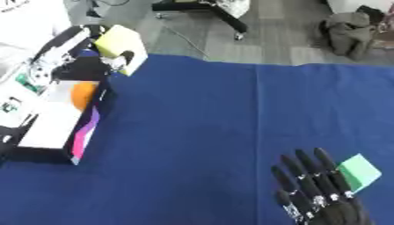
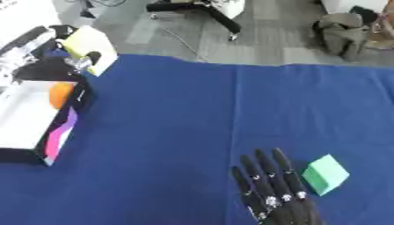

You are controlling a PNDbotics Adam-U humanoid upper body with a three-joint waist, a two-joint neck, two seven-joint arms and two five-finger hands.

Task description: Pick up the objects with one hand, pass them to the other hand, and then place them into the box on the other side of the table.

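Observation:
My left hand (image 1: pixel 115 60) comes in at the upper left, over the far end of the box, with its fingers curled round a yellow block (image 1: pixel 118 40) that has a white side. The white box (image 1: pixel 48 125), with a pink and purple side wall, lies along the table's left edge. An orange round thing (image 1: pixel 82 95) rests inside it. My right hand (image 1: pixel 317 192) stands open at the lower right, fingers straight and pointing up. A green block (image 2: pixel 325 174) lies on the blue cloth just right of those fingers, partly hidden behind them in the left eye view.
A blue cloth (image 1: pixel 200 132) covers the table. Past its far edge is grey floor with a black chair base (image 1: pixel 204 11) and a heap of cloth (image 1: pixel 346 28). My white left arm is at the left of the box.

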